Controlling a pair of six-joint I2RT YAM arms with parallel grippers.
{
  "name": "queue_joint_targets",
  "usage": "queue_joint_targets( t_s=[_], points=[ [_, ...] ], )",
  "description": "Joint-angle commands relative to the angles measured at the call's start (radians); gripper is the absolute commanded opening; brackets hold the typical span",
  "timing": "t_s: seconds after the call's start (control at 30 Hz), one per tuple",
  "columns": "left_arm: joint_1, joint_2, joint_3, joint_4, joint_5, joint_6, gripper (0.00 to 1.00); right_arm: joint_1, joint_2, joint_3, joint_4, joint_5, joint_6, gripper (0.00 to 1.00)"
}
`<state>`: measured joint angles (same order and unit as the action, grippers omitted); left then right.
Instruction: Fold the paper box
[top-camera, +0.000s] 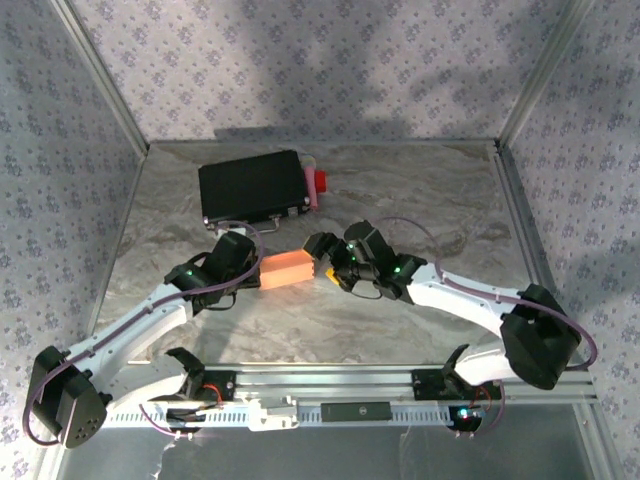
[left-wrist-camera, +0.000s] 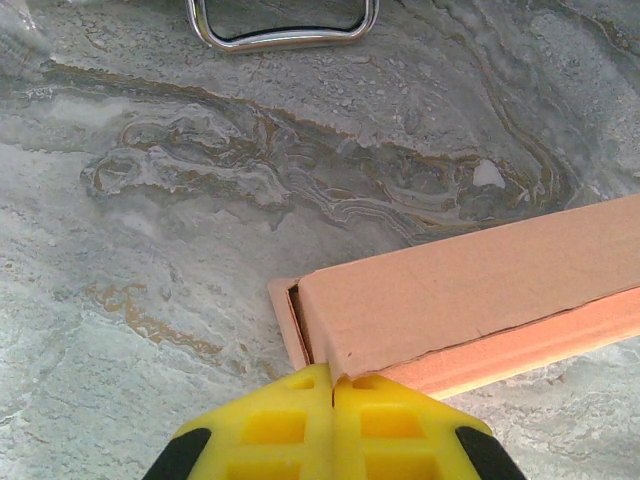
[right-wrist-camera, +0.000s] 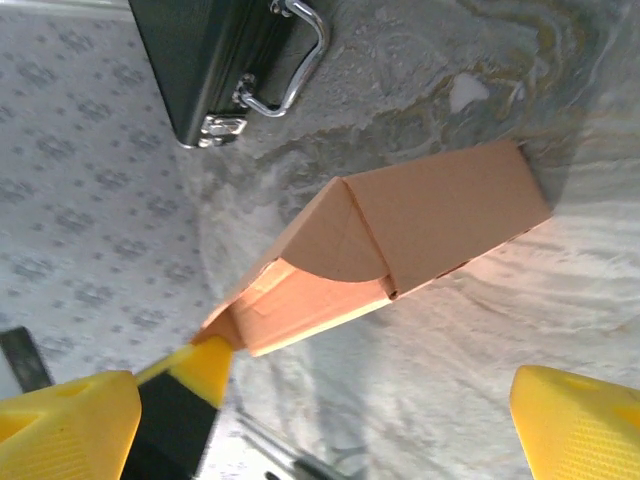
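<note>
The paper box (top-camera: 287, 268), folded into a light orange-tan rectangular carton, lies mid-table on the marbled tabletop (top-camera: 420, 200) between the two arms, just in front of a black case (top-camera: 252, 186) with a chrome handle (left-wrist-camera: 280, 35). The left gripper (left-wrist-camera: 332, 395) has its yellow fingers pressed together, tips pinching the box's end corner. The right gripper (right-wrist-camera: 320, 400) hangs near the other end, jaws spread wide.

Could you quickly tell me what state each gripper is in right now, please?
Left gripper: closed, against the end of the paper box, pinching its cardboard edge.
Right gripper: open, holding nothing.
</note>
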<state>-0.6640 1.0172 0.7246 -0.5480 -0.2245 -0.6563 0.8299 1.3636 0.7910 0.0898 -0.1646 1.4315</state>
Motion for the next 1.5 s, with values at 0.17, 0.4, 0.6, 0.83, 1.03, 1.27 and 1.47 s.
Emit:
queue_joint_targets(
  t_s=[0.17,0.4,0.6,0.83,1.03,1.27,1.47],
  points=[
    [-0.007,0.002,0.023,-0.006,-0.014,-0.006,0.00,0.005,0.113,-0.048,0.315,-0.040,0.298,0.96],
    [-0.008,0.000,0.031,-0.013,-0.018,-0.003,0.00,0.010,0.172,-0.099,0.423,-0.025,0.377,0.90],
    [-0.009,0.003,0.030,-0.013,-0.018,-0.002,0.00,-0.011,0.165,-0.136,0.445,-0.004,0.377,0.85],
    [-0.009,0.009,0.035,-0.008,-0.016,-0.002,0.00,-0.023,0.196,-0.147,0.497,-0.024,0.398,0.79],
    [-0.009,0.000,0.037,-0.019,-0.016,-0.001,0.00,-0.022,0.212,-0.149,0.504,-0.024,0.404,0.72],
    [-0.009,-0.012,0.044,-0.027,-0.011,-0.002,0.00,-0.019,0.220,-0.148,0.507,-0.018,0.410,0.65],
    [-0.009,-0.040,0.040,-0.024,-0.001,-0.018,0.24,-0.018,0.218,-0.145,0.490,-0.010,0.415,0.62]
  ],
)
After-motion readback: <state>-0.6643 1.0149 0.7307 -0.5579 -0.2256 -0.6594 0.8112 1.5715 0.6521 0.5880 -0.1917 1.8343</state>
